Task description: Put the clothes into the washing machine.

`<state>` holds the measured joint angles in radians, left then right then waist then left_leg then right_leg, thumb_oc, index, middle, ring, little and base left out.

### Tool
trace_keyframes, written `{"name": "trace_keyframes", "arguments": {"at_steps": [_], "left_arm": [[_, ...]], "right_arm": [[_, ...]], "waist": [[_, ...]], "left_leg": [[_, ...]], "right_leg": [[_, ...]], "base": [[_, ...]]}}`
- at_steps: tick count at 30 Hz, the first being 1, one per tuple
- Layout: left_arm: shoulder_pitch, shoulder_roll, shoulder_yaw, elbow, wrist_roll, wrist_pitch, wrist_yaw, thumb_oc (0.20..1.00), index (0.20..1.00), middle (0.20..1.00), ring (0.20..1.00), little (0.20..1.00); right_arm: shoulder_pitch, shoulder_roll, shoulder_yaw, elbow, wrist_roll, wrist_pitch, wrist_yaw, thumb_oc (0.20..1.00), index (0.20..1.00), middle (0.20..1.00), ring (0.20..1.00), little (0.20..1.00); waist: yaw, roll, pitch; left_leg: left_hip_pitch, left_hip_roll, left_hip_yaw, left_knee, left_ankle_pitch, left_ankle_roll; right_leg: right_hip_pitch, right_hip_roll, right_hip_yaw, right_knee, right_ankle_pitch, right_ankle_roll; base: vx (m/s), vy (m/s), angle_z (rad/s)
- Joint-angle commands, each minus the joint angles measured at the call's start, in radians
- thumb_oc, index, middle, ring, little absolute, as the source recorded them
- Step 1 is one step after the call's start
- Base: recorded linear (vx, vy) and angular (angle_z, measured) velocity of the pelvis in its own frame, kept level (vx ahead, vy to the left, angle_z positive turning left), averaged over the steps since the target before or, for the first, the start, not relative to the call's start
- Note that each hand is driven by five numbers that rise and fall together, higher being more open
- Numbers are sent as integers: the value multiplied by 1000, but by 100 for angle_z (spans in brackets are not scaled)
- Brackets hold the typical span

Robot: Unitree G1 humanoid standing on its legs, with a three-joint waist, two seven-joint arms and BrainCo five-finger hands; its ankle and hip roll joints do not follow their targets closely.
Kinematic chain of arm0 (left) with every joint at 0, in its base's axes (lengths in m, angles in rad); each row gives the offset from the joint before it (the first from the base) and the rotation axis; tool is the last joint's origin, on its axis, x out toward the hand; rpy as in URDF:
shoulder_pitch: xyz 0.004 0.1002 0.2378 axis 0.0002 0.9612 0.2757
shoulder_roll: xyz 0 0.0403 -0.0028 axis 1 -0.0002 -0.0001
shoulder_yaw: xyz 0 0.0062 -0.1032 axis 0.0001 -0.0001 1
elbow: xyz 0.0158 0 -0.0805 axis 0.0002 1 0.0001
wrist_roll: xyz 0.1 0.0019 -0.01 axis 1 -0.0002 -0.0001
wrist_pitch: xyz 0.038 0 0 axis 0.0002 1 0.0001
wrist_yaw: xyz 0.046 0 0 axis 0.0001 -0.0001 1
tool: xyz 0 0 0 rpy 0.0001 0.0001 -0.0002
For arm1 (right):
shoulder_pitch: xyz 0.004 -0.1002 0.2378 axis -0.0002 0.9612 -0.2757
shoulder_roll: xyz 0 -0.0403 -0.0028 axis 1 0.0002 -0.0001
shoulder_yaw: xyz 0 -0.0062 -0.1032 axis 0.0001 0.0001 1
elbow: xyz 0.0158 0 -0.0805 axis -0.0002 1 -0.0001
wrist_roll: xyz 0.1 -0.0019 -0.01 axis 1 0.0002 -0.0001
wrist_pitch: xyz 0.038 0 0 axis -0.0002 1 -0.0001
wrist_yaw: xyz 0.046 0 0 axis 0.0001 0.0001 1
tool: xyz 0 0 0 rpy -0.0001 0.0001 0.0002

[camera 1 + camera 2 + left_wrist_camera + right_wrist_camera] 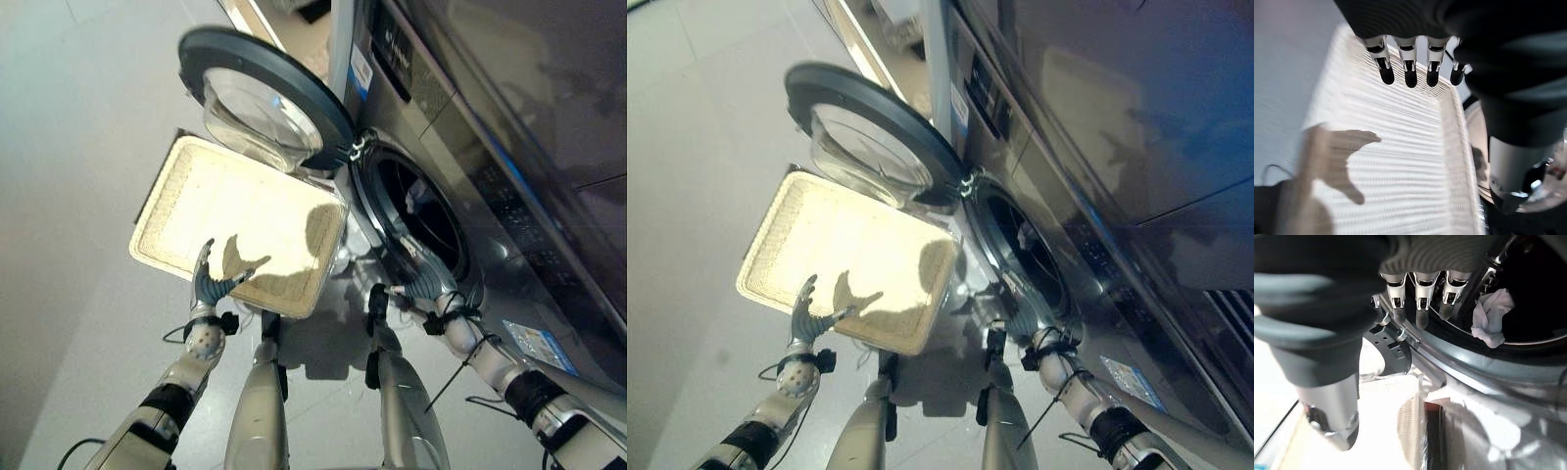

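Note:
A grey front-loading washing machine (470,127) stands on the right with its round door (265,93) swung wide open. Inside the dark drum (416,211) lies a pale crumpled cloth (1491,316). My right hand (421,284) hovers at the lower rim of the drum opening, fingers straight and holding nothing. A flat cream woven basket (240,225) rests on a support above the floor under the open door, with nothing in it. My left hand (211,284) hangs over the basket's near edge, its fingers (1409,73) spread and straight.
Grey floor (78,147) stretches out to the left of the basket. The open door overhangs the basket's far corner. A strip of pale wall or furniture (284,20) shows beyond the machine.

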<state>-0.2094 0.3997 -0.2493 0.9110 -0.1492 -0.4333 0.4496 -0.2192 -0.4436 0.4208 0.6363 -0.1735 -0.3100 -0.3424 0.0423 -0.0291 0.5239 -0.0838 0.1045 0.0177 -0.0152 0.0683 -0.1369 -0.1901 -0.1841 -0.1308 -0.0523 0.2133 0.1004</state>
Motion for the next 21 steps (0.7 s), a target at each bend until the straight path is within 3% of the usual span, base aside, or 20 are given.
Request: {"name": "trace_keyframes", "arguments": {"at_steps": [1,5,8,9,10,13,17,21], "left_arm": [[32,-10,-8,58,1,-14,-103,1000,1000,1000,1000,1000],[128,-46,25,136,-13,10,-250,1000,1000,1000,1000,1000],[163,-73,48,205,-60,51,-359,1000,1000,1000,1000,1000],[173,-88,57,249,-62,72,-412,1000,1000,1000,1000,1000],[173,-88,57,249,-62,72,-413,1000,1000,1000,1000,1000],[180,-109,75,314,-17,123,-463,1000,1000,1000,1000,1000],[188,-122,97,358,-26,180,-507,1000,1000,1000,1000,1000],[182,-130,100,381,-22,230,-536,1000,1000,1000,1000,1000]], "right_arm": [[47,-6,-40,38,150,13,137,1000,1000,1000,1000,1000],[133,76,-124,275,233,90,283,1000,1000,1000,1000,1000],[150,124,-179,439,280,127,312,1000,1000,1000,1000,1000],[150,148,-215,507,300,171,321,1000,1000,1000,1000,1000],[150,148,-215,507,300,171,321,1000,1000,1000,1000,1000],[144,176,-282,624,328,285,341,1000,1000,1000,1000,1000],[156,181,-336,718,316,372,366,1000,1000,1000,1000,1000],[165,182,-354,765,294,398,378,1000,1000,1000,1000,1000]], "waist": [[12,8,-120],[19,11,-253],[29,16,-327],[31,19,-356],[31,19,-356],[36,22,-406],[33,24,-439],[28,26,-463]], "left_leg": [[-39,19,10,9,-17,19],[66,34,23,-46,-6,15],[113,47,28,-72,-2,11],[126,47,26,-72,-7,11],[126,47,26,-72,-7,11],[158,48,41,-72,-21,9],[188,49,54,-72,-36,11],[204,52,63,-72,-45,12]], "right_leg": [[19,-122,-23,85,-80,105],[135,-116,-42,33,-78,102],[197,-109,-60,4,-79,101],[220,-103,-62,-8,-82,97],[221,-103,-62,-8,-82,97],[258,-103,-67,-24,-91,96],[283,-100,-59,-30,-103,91],[293,-96,-50,-35,-106,88]], "base": [[113,-6,3],[183,-23,25],[158,-25,11],[156,-14,9],[106,1,13],[95,11,8],[70,7,2],[58,-5,-1]]}}
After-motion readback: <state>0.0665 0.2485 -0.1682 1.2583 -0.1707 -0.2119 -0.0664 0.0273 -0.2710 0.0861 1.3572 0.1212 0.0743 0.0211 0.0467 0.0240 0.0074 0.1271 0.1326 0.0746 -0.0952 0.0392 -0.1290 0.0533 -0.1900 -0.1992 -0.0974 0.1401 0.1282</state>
